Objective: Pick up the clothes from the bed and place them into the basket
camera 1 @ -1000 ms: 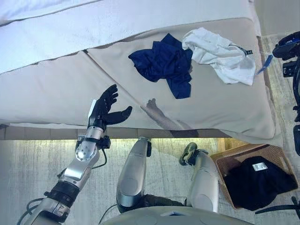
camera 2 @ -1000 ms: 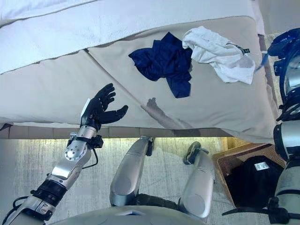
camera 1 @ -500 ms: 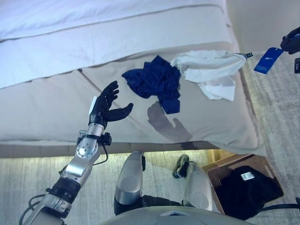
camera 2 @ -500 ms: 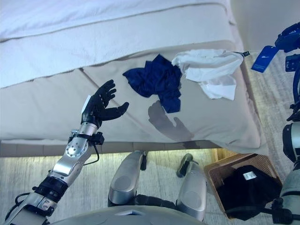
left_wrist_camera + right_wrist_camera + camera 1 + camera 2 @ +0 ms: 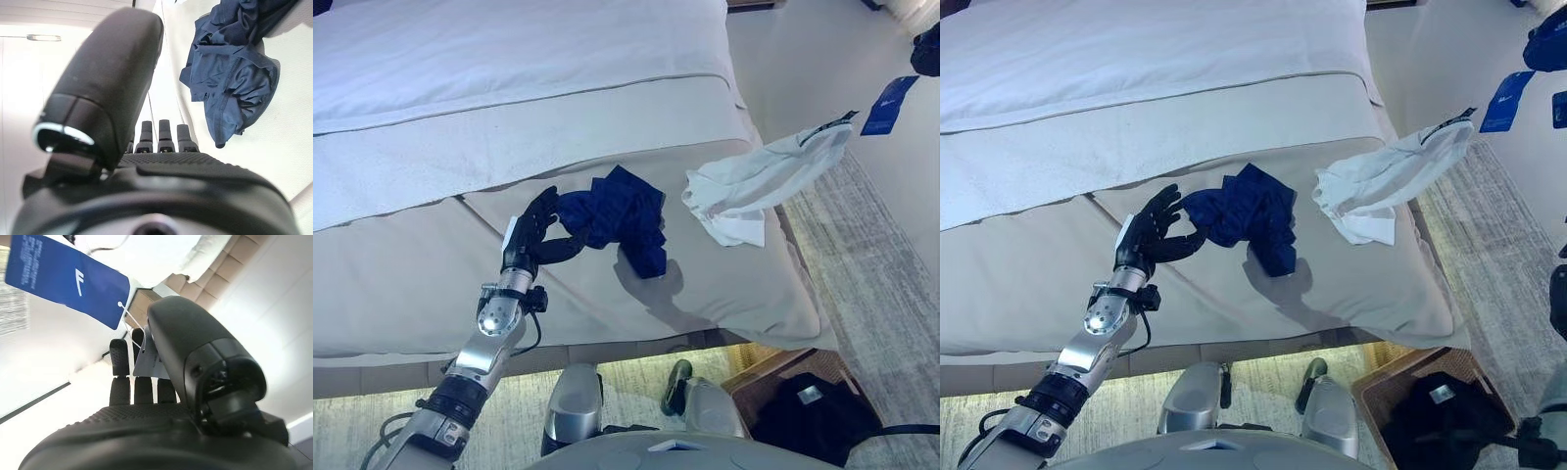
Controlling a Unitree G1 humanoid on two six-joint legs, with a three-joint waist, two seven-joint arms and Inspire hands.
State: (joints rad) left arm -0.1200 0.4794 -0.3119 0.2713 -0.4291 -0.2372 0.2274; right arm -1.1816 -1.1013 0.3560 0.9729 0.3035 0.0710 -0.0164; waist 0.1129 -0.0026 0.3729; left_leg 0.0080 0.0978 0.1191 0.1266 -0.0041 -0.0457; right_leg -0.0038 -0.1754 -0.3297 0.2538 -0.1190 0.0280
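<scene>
My left hand [image 5: 1149,235] is open over the beige bed [image 5: 1351,284], fingers spread just beside the navy garment [image 5: 1249,215]. My right hand [image 5: 1547,44] pinches the white garment's [image 5: 1381,186] pale tag [image 5: 1506,101], so the cloth stretches off the bed edge. Wicker basket [image 5: 1376,387] with black clothing [image 5: 1440,416] sits on the grey carpet [image 5: 1508,255].
</scene>
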